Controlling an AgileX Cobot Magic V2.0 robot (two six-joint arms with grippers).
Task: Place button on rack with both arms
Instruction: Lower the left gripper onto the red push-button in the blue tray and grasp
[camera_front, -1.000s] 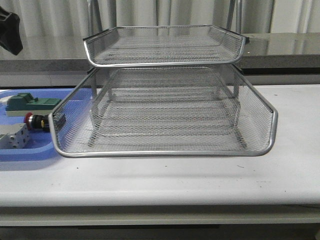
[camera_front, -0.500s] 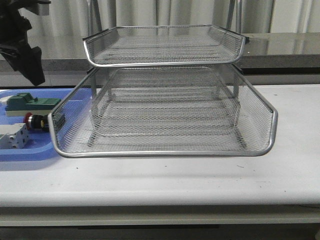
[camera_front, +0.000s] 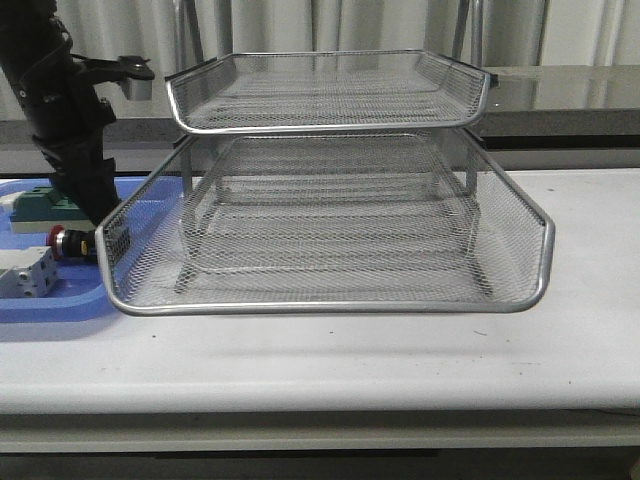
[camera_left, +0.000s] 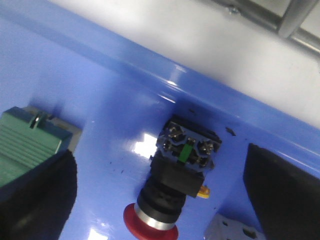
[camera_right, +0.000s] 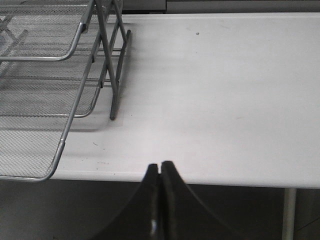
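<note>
- My left arm (camera_front: 65, 110) has come down over the blue tray (camera_front: 60, 300) since the previous frame; half a second ago it was higher and further out toward the table's left edge.
- Left gripper (camera_left: 160, 195): fingers (camera_left: 280, 195) spread wide, straddling the button (camera_left: 177, 175), not touching it.
- The button lies on its side in the tray, near the tray's edge that faces the rack (camera_front: 330, 220), red head toward the tray's interior. It has not shifted.
- Green block (camera_left: 27, 142) sits just beside one finger; a grey block (camera_front: 25, 275) lies near the button.
- Right gripper (camera_right: 160, 200): fingers pressed together, holding nothing, over the table's (camera_right: 225, 100) right front edge.
- The rack is unmoved.
</note>
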